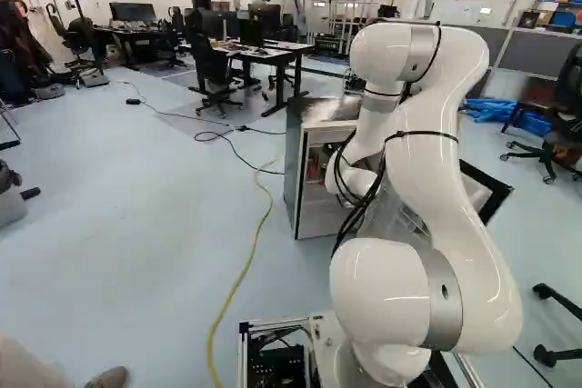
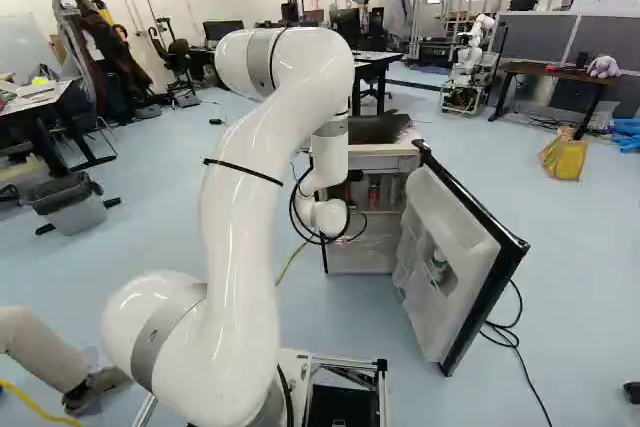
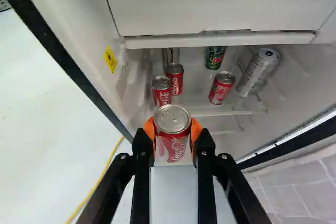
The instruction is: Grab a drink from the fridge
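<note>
Soda can (image 3: 172,142) pinched at the open fridge (image 1: 293,170)

Left base view: white arm (image 1: 436,161) right of middle, bent down at the fridge's front. Yellow cable (image 1: 238,283) on the floor (image 1: 145,252), left of the arm.

Right base view: fridge door (image 2: 450,257) swung out, right of the arm.

Wrist view: two black fingers, orange pads (image 3: 149,128) pressing the soda can from both sides; its top faces the camera. Ahead, inside the fridge: two small red cans (image 3: 161,92) close together, another red can (image 3: 221,88), a green can (image 3: 215,57), a tall silver can (image 3: 258,72).
</note>
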You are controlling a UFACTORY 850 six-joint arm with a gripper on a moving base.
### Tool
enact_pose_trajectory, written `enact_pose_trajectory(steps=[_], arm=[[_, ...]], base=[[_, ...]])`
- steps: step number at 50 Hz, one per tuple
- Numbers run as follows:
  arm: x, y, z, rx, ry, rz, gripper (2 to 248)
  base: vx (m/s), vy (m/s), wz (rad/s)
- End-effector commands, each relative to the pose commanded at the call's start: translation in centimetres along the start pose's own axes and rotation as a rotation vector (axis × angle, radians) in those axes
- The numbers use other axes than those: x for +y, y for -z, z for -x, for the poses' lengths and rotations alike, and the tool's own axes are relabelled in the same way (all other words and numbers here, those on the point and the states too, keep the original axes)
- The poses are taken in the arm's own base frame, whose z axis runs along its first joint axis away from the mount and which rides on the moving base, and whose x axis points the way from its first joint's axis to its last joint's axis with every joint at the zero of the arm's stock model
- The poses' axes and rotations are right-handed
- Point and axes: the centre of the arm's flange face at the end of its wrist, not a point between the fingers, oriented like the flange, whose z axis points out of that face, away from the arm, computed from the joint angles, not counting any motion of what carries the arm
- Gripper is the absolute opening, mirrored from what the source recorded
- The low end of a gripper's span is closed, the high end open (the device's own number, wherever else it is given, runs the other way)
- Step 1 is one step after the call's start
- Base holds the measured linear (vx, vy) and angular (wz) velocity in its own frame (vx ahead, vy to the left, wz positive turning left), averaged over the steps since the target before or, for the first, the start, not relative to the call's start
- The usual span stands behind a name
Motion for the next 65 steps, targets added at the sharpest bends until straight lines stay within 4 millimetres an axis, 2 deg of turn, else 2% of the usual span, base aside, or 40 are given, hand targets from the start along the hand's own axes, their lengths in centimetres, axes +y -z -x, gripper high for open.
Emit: enact_pose_trajectory(steps=[31, 65], arm=[[-1.7, 7.3, -1.0, -0.003, -0.002, 0.002, 86], [-2.0, 10.3, -3.8, 0.058, 0.014, 0.011, 86]], base=[[0.000, 0.000, 0.000], [0.000, 0.000, 0.000]])
